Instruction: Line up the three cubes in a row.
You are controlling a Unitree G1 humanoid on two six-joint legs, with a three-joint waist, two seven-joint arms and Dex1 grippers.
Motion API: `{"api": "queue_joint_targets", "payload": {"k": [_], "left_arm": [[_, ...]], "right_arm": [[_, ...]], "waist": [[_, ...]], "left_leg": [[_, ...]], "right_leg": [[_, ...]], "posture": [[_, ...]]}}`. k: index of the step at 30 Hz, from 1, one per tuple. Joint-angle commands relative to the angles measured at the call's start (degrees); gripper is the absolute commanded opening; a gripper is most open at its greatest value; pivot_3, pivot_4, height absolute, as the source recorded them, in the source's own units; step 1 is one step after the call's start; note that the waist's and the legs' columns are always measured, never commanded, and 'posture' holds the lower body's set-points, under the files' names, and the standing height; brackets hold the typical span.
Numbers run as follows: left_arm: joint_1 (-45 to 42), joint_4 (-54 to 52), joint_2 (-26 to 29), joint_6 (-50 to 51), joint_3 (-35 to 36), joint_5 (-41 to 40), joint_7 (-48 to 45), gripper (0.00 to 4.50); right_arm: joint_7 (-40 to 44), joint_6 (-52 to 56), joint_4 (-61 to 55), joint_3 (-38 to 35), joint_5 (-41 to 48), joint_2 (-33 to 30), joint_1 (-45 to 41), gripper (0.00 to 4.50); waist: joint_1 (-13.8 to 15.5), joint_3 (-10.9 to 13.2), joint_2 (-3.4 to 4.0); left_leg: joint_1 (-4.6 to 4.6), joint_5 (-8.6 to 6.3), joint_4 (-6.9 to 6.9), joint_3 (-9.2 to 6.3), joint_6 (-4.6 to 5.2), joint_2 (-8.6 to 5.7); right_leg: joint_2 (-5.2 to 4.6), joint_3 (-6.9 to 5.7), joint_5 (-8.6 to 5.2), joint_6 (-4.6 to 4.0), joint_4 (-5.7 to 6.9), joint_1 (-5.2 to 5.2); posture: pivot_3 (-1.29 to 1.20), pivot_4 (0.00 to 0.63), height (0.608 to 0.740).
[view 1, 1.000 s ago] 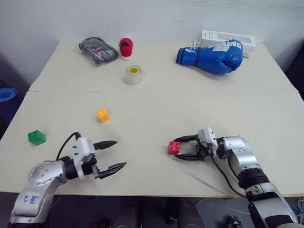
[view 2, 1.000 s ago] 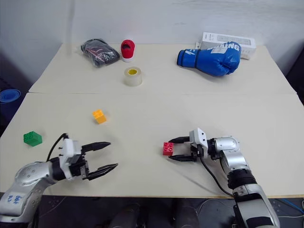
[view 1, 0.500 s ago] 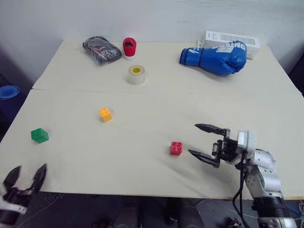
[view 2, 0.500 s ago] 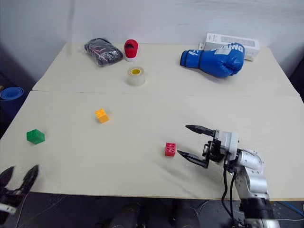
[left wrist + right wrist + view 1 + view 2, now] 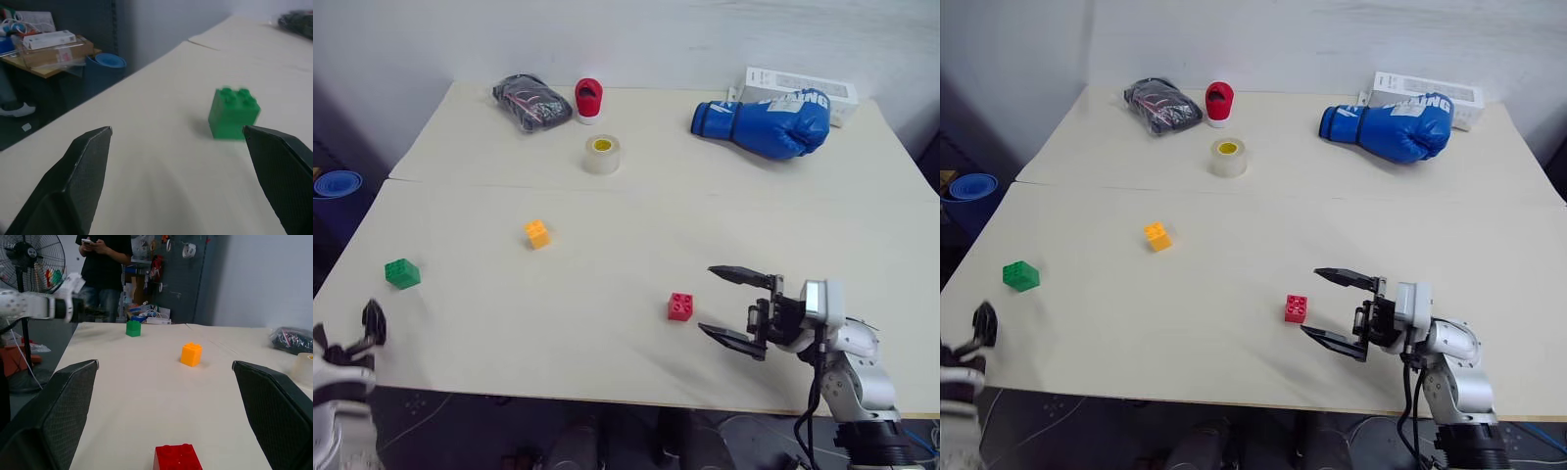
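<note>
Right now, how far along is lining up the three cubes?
Not done: red cube lies free on the table near the open right gripper, orange cube sits mid-table, green cube far off near the left edge. Nothing is held; the open left gripper faces the green cube. Left: bring all three into one row.

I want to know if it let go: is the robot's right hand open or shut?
Open. The right gripper has its jaws spread wide, the red cube sitting free beside them.
</note>
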Motion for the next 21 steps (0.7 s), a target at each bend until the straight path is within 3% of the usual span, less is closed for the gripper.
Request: {"api": "queue_joint_targets", "payload": {"k": [1,10,13,21], "left_arm": [[-4.5,1.2,1.9,2.9,-2.5,2.0,3.5,4.5],[-11.2,9.6,4.3,3.6,-6.1,7.7,5.7,4.5],[-11.9,10.6,4.0,2.9,-6.3,7.9,5.4,3.86],[-12.0,11.9,3.9,2.1,-7.0,7.8,3.6,1.48]], "right_arm": [[0.7,-2.8,1.5,0.0,-0.2,1.3,-0.5,4.49],[5.6,-9.1,8.4,-0.2,-0.7,3.1,0.1,4.49],[7.0,-11.5,10.7,-0.7,-0.7,3.4,0.8,4.5],[7.7,-13.8,12.9,-1.2,-0.6,3.4,0.9,4.5]], "waist": [[-0.2,0.0,0.0],[-0.3,0.0,-0.03],[-0.2,0.0,-0.05],[-0.1,0.0,-0.04]], "left_leg": [[0.0,0.0,0.0,0.05,0.0,0.0],[0.03,0.06,0.0,0.11,0.0,-0.02],[0.03,0.08,0.0,0.1,-0.02,-0.02],[0.05,0.09,0.0,0.08,-0.07,-0.02]], "right_leg": [[0.02,0.02,0.01,0.02,0.12,0.0],[0.07,0.0,0.02,0.03,0.14,0.01],[0.06,0.0,0.02,0.04,0.15,0.02],[0.03,0.01,0.02,0.03,0.19,0.01]], "posture": [[0.0,0.15,0.74],[0.0,0.15,0.74],[0.0,0.15,0.74],[0.0,0.15,0.74]]}}
